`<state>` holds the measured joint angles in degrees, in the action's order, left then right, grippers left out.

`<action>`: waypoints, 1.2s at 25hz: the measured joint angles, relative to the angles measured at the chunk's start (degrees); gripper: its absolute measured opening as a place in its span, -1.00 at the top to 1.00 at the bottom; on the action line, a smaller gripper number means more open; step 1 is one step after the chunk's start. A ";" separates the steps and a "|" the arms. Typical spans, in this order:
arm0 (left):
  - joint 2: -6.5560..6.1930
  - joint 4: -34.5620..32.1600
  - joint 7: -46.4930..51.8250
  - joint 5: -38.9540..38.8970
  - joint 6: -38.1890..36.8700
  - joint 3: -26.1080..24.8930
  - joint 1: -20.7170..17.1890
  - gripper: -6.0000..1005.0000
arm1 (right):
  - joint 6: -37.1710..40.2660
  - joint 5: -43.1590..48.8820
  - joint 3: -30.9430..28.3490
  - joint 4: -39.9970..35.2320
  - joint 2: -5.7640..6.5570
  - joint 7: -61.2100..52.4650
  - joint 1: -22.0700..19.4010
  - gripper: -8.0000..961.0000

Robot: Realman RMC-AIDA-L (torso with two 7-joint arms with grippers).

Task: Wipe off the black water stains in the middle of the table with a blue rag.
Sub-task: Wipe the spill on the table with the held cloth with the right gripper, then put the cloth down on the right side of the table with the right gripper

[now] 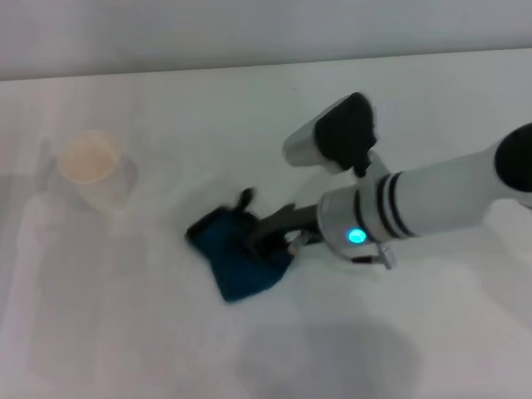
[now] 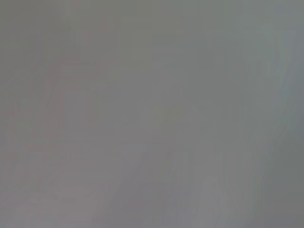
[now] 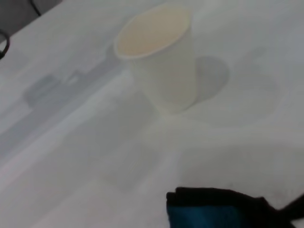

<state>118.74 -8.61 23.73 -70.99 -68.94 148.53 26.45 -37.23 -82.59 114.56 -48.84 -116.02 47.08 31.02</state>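
The right gripper [image 1: 278, 237] presses down on the blue rag [image 1: 239, 253] in the middle of the white bench [image 1: 166, 332], jaws closed on it. This looks like the wiping step; no black spots show, so next it should rub, then lift to check.

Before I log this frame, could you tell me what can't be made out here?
- Stains: none visible in any view; possibly under the rag.
- Right gripper: head view, dark fingers merge with the rag, so its state is unclear.
- Left gripper: absent; left wrist view is blank grey.
- Rag: cut off by the right wrist view's edge.
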 joint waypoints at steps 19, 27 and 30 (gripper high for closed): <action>-0.10 0.88 0.00 0.52 -0.37 -0.35 0.23 -0.77 | -8.92 -1.68 -32.57 3.83 1.15 13.73 -11.96 0.80; -0.14 0.97 0.00 0.46 -0.37 -0.36 0.34 -0.77 | -8.87 -1.68 -33.87 2.83 1.40 14.23 -13.35 0.80; -0.09 0.97 0.00 0.26 -0.38 -0.42 0.37 -0.77 | -9.40 -1.66 -33.96 2.98 1.41 14.91 -13.13 0.80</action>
<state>118.66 -7.64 23.73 -70.74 -69.31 148.11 26.83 -46.63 -84.26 80.60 -45.86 -114.61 61.99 17.89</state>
